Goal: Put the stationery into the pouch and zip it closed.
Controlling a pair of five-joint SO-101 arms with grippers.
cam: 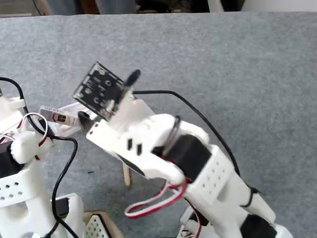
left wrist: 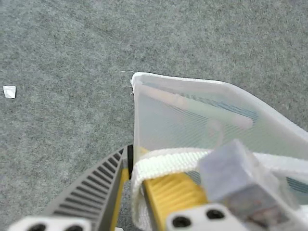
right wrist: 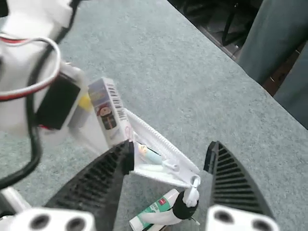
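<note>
The pouch (left wrist: 192,120) is translucent white mesh with a zipper edge, and a pale pen (left wrist: 197,107) lies inside it. My left gripper (left wrist: 135,161) is shut on the pouch's near edge by its white webbing strap (left wrist: 168,158). In the right wrist view the pouch (right wrist: 156,156) lies open-mouthed below my right gripper (right wrist: 171,156), which hangs above it with its black fingers (right wrist: 103,175) wide open and nothing between them. A white and green tube with a black cap (right wrist: 161,211) lies on the cloth beside the pouch. A small box with a barcode sits at the pouch's mouth.
The grey cloth table (cam: 223,59) is bare to the right and far side. A wooden stick (cam: 127,176) lies under the right arm. A small white scrap (left wrist: 9,91) lies on the cloth. The left arm (cam: 25,148) stands close beside the pouch (cam: 67,115).
</note>
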